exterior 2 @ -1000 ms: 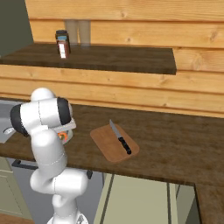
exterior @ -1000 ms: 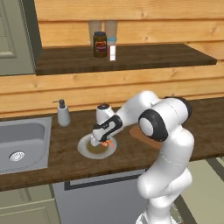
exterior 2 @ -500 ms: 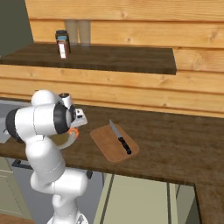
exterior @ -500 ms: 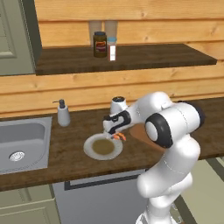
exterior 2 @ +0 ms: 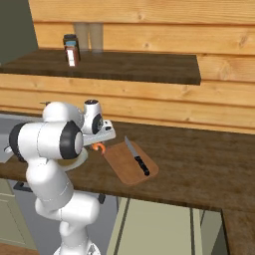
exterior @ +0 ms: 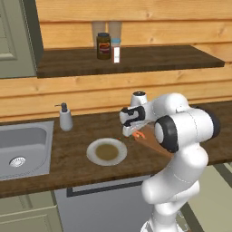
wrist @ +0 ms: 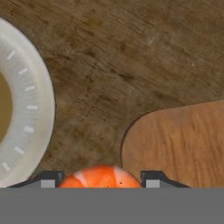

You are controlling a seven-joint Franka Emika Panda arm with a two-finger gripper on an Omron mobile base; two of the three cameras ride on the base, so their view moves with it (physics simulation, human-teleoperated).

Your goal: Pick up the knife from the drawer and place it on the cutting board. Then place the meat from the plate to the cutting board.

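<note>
Orange meat (wrist: 101, 176) rides gripped in the pincer (wrist: 101, 178) between plate (wrist: 30, 109) and board (wrist: 183, 140), knife (exterior 2: 137, 157) already there; next, carry over the board and release.

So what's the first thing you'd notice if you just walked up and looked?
The big white robot arm, bent over the dark wooden counter. Its claw carries a little orange shrimp in the air, between the round plate and the wooden board. A black-handled knife already lies on that board.
</note>
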